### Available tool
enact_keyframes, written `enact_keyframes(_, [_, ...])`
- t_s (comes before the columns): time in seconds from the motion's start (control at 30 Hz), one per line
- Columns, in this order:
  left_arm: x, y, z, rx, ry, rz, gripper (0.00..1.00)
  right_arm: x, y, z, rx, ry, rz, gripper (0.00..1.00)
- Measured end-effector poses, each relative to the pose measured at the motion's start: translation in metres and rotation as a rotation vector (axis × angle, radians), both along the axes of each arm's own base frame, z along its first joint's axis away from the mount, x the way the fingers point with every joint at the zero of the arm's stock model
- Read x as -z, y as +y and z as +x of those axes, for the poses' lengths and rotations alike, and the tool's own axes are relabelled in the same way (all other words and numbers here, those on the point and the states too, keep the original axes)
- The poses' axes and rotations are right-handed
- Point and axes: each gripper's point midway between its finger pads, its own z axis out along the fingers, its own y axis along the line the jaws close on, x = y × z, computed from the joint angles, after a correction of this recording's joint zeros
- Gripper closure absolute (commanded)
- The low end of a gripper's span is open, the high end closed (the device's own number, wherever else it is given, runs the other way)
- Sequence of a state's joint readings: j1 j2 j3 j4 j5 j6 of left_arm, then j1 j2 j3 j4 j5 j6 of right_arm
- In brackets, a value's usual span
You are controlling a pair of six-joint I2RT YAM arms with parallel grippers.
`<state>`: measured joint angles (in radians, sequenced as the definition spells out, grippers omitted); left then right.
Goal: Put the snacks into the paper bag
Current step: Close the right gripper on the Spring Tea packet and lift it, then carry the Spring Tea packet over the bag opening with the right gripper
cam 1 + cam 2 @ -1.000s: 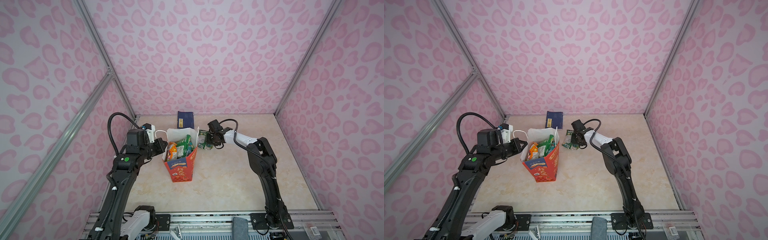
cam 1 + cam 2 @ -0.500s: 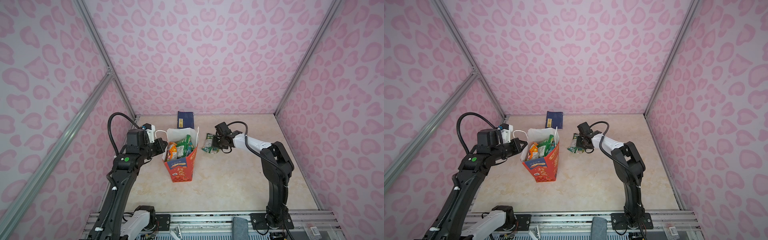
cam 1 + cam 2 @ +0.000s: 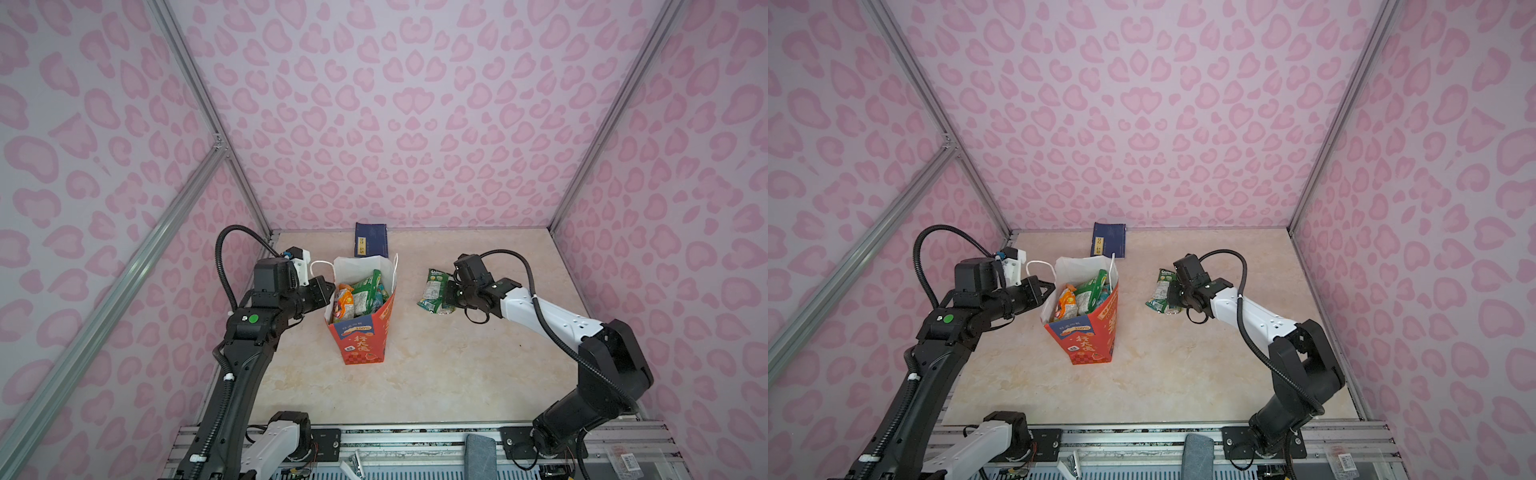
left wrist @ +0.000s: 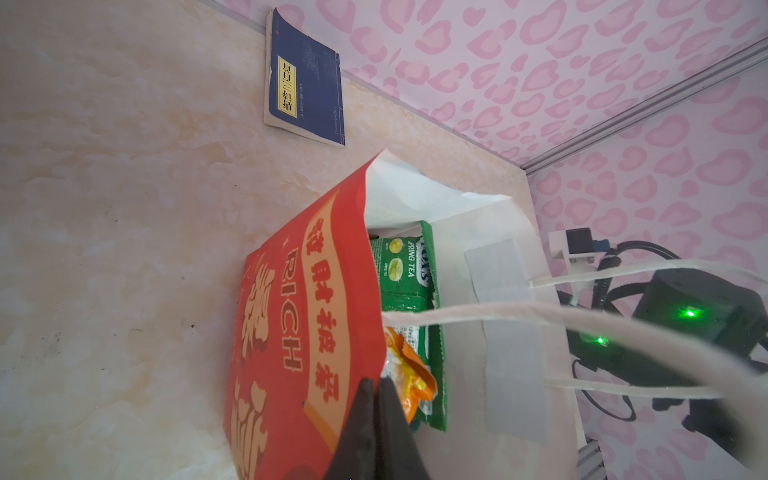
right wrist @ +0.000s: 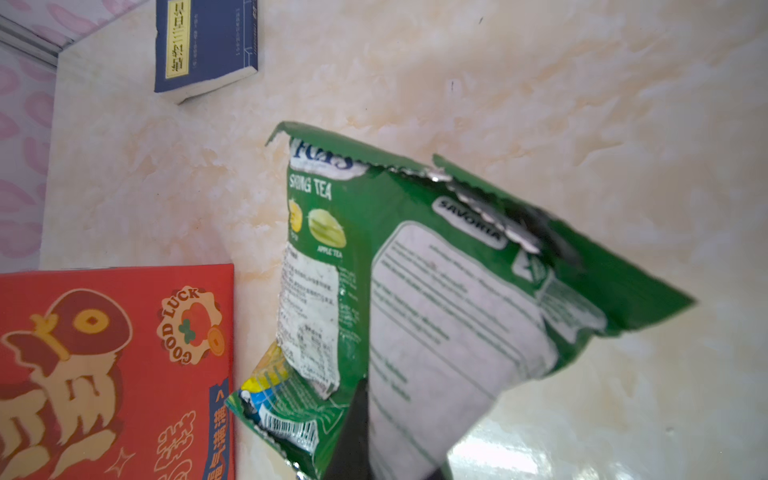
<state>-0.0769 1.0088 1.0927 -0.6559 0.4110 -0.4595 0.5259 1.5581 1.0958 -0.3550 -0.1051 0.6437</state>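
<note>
Right claw (image 3: pixel 449 296) clenched on green packet (image 5: pixel 436 291), contact largely hidden, left claw (image 4: pixel 376 388) pinching paper bag (image 4: pixel 299 316) rim

Beside the right gripper (image 5: pixel 362 415), the green packet's (image 5: pixel 449 316) print is blurred; it half hides perhaps a second packet (image 5: pixel 274 407).

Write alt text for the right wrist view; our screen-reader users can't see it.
A green snack packet fills the frame, pinched at one edge by the right gripper, jaws shut, over a beige marbled table. The red paper bag stands beside it; a dark-blue booklet lies farther off by the wall.
</note>
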Motion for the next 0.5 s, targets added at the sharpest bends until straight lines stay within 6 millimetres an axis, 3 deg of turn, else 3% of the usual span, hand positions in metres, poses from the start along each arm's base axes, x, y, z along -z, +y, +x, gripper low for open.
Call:
enact_keyframes(0.3, [0.0,0.0,0.0,0.0,0.0,0.0,0.91,-0.036,-0.012,-0.027,0.005,-0.087,0.025,1.0])
enact_keyframes(0.5, [0.0,0.0,0.0,0.0,0.0,0.0,0.91,-0.082,-0.009,-0.04,-0.018,-0.182,0.025,1.0])
